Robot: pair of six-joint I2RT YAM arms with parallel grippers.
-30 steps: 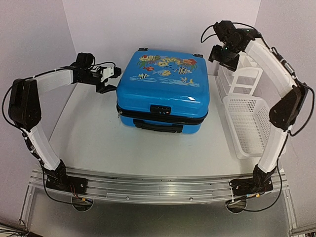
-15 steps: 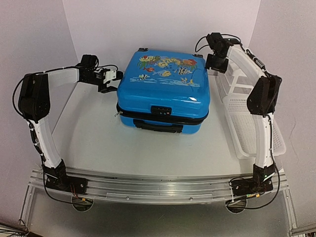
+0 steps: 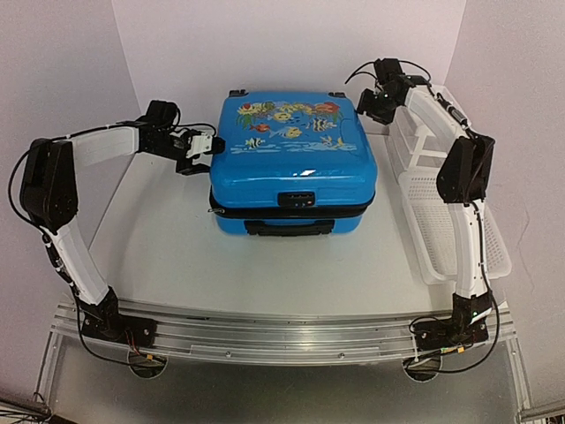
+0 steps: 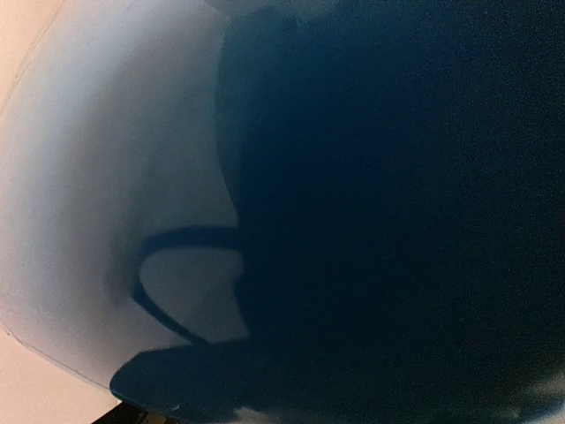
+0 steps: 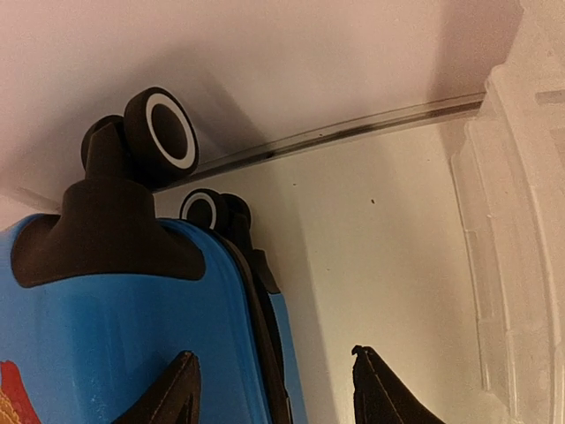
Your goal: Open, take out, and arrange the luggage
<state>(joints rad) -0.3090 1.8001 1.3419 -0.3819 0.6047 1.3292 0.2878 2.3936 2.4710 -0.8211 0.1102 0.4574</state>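
The luggage point(image 3: 291, 163), a bright blue hard-shell suitcase with a fish-and-coral print, lies flat and closed in the middle of the table, handle side towards me. My left gripper point(image 3: 205, 148) is against its left side about midway along. The left wrist view shows a dark blue area point(image 4: 397, 221) very close, with a large pale area on the left, and no fingers. My right gripper point(image 3: 375, 102) is at the far right corner. In the right wrist view it point(image 5: 272, 367) is open, one finger over the blue shell point(image 5: 106, 309) and the other over the table, straddling the black zip band point(image 5: 265, 309) below the wheels point(image 5: 163, 128).
A white slatted plastic basket point(image 3: 450, 230) stands along the table's right side, close to the right arm; its translucent wall point(image 5: 512, 221) shows in the right wrist view. White walls enclose the back and sides. A metal rail point(image 3: 282, 331) runs along the near edge.
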